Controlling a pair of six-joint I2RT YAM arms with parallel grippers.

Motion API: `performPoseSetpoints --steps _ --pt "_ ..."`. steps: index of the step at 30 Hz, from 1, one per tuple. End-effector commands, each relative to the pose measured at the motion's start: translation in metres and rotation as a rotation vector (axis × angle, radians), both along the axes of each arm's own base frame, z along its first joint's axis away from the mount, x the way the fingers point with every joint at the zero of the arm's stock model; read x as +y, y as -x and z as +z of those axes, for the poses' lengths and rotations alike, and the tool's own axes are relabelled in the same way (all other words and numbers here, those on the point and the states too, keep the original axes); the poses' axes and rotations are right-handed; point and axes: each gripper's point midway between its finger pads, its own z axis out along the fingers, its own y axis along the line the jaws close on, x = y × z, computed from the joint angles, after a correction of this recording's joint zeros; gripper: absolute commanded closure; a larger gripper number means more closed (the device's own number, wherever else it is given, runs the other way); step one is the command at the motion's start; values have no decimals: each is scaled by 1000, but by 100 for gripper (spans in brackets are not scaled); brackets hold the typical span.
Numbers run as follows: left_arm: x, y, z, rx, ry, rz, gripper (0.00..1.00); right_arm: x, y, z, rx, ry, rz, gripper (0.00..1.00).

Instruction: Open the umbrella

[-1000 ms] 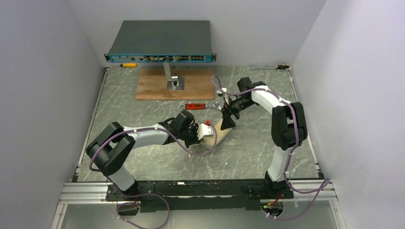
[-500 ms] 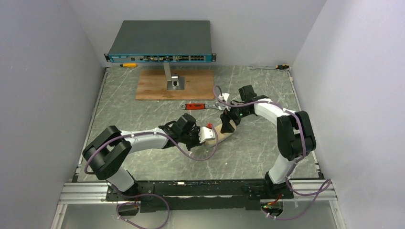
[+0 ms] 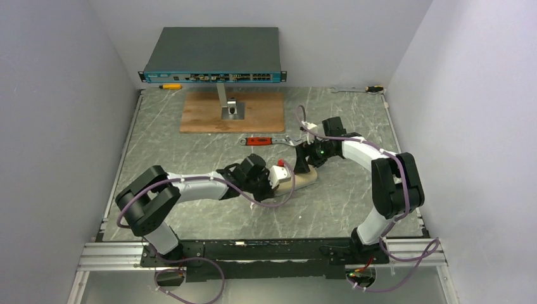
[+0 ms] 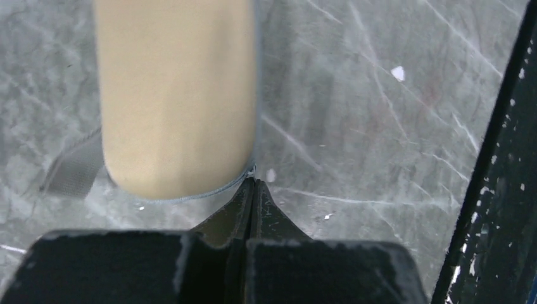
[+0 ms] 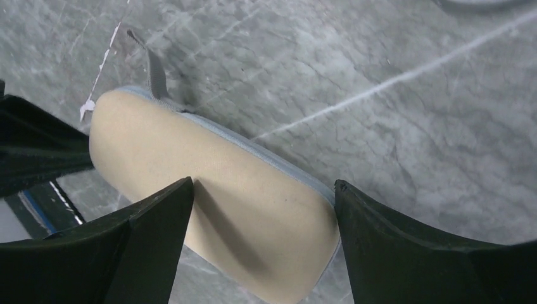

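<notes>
No lilac-white umbrella fabric, shaft or knob shows. A beige oblong zipped case (image 3: 306, 180) with grey zip trim and a grey strap (image 5: 155, 69) lies on the marble table. My left gripper (image 3: 282, 177) is shut, its tips (image 4: 253, 182) touching the grey zip edge at the case's rounded end (image 4: 177, 95). My right gripper (image 3: 304, 166) is open and straddles the other end of the case (image 5: 253, 209), one finger (image 5: 158, 221) against its side, the other finger (image 5: 380, 228) just beside it.
A red-handled wrench (image 3: 265, 140) lies just behind the case. A wooden board (image 3: 202, 117) with a metal stand (image 3: 232, 111) and a network switch (image 3: 214, 54) sit at the back. A yellow screwdriver (image 3: 170, 86) and a spanner (image 3: 361, 90) lie by the back wall.
My right gripper has come down and toward the near side onto the case. My left arm has reached further right, and the case has shifted right and lies flatter.
</notes>
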Motion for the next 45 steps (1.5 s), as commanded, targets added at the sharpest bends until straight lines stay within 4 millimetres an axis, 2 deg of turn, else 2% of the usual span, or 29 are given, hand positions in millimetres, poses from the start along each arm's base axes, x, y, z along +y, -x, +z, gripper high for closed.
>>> performPoseSetpoints --steps 1,2,5,7,9,12,16,21,25,28,29,31,35,39,45 --pt "4 -52 22 18 71 118 100 -26 33 -15 188 37 -116 21" --pt "10 -65 23 10 62 137 100 -25 33 -9 181 14 -112 22" --pt "19 -94 27 -4 64 154 100 -7 45 21 181 -127 4 23" --pt "18 -104 29 -34 58 135 100 -2 48 33 183 -167 56 17" --pt "15 -108 29 -66 54 91 100 -6 39 33 158 -134 63 9" --pt "12 -110 24 -69 50 67 100 -11 8 34 99 -96 31 6" --pt "10 -106 21 -66 69 41 100 3 -12 38 153 -156 3 5" --pt "11 -103 21 -63 77 39 100 27 -6 29 214 -175 0 5" --pt "16 -102 15 -54 66 74 100 37 -4 16 230 -153 3 7" --pt "24 -105 5 -60 43 121 100 39 -3 8 251 -144 2 11" --pt "26 -106 4 -63 45 134 96 38 -3 6 253 -138 4 14" --pt "29 -107 5 -79 60 146 75 37 -2 2 252 -128 23 20" --pt "28 -97 15 -157 120 59 58 36 3 -7 260 -124 70 41" --pt "27 -99 21 -233 132 25 54 39 11 -11 298 -160 123 54" --pt "23 -98 12 -282 121 -45 51 38 21 -20 336 -164 155 63"
